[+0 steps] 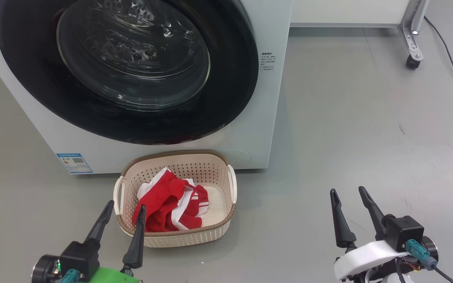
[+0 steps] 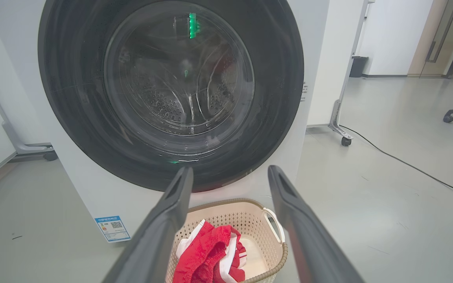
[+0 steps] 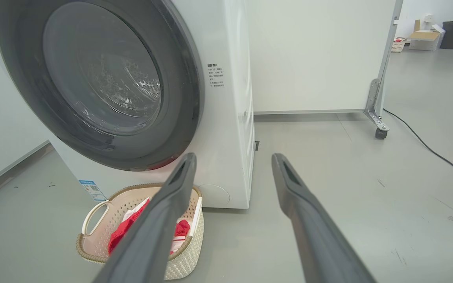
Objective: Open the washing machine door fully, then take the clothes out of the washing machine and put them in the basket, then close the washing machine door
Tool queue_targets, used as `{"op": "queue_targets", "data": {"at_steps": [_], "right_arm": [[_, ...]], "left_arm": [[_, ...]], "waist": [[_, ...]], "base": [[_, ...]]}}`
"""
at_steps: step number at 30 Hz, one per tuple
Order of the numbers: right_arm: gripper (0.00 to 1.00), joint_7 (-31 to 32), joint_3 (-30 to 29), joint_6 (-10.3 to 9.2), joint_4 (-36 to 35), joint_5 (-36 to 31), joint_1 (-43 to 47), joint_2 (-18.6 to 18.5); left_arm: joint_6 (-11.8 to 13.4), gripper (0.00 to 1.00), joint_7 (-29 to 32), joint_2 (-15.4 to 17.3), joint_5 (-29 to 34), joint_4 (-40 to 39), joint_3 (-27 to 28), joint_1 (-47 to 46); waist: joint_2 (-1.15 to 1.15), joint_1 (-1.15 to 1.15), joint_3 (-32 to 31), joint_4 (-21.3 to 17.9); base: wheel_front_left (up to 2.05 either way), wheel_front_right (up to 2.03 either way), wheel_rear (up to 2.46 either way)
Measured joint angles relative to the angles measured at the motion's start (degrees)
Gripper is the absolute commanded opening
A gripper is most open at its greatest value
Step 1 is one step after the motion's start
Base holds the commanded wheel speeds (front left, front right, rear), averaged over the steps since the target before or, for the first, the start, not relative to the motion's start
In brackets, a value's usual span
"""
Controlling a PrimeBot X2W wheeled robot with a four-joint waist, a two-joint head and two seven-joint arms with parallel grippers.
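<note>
Clothes (image 1: 171,204) in basket (image 1: 220,230), just ahead of left gripper (image 1: 127,204); jaws apart.

My left pincer (image 1: 127,204) is dark grey to black, with a bright green shell behind it. My right pincer (image 1: 347,190) is the same dark grey, with a white shell. The washing machine (image 1: 273,118) is white. Its door (image 1: 232,78) is glossy black around clear glass, and the silvery drum (image 1: 132,55) behind is dotted with holes. A small blue sticker (image 1: 74,162) carries white print. The basket (image 1: 187,237) is cream, perforated in neat rows, with a brown woven-look rim (image 1: 179,152) and white handles (image 1: 232,184). The clothes (image 1: 163,196) are red with white stripes. The floor (image 1: 348,129) is plain grey.
</note>
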Motion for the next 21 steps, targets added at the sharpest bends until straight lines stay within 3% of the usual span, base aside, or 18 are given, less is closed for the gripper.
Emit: {"op": "queue_targets", "data": {"at_steps": [21], "right_arm": [[1.00,0.00,-0.05,-0.55,-3.08,-0.80,2.54,-0.32]], "left_arm": [[0.57,1.00,0.92,0.01,0.07,-2.07,-0.34,1.13]], "waist": [[0.00,0.00,-0.33,0.20]], "base": [[0.00,0.00,0.00]]}}
